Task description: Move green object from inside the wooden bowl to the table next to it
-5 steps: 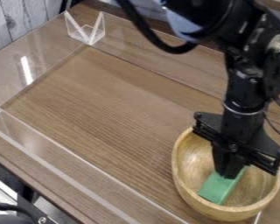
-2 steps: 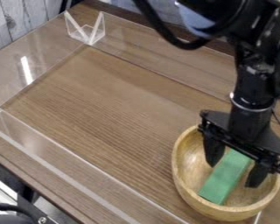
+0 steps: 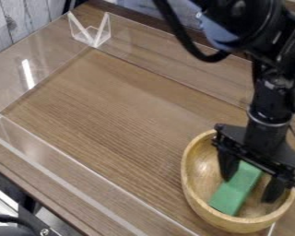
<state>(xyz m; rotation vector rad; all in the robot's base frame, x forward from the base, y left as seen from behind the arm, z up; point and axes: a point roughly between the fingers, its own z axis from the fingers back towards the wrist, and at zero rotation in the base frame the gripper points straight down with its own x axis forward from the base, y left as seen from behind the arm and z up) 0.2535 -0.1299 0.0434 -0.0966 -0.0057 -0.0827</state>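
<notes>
Brightness: even, soft indoor light; nothing dim or blown out.
Glare: pale streaks on the clear acrylic walls (image 3: 40, 64) at the far left; a faint sheen across the desk (image 3: 113, 111).
Shadows: soft, darkest inside the wooden bowl (image 3: 199, 175) beneath the gripper (image 3: 256, 177).
Sharpness: low resolution, coarse overall; wood grain readable.
Blur: the dark arm (image 3: 254, 37) at upper right is smeared.
Distortion: none noticeable at the edges.

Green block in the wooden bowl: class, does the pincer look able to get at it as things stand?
Probably yes. The pincer hangs open inside the wooden bowl, its fingers either side of the green block, with nothing lying between them.
</notes>
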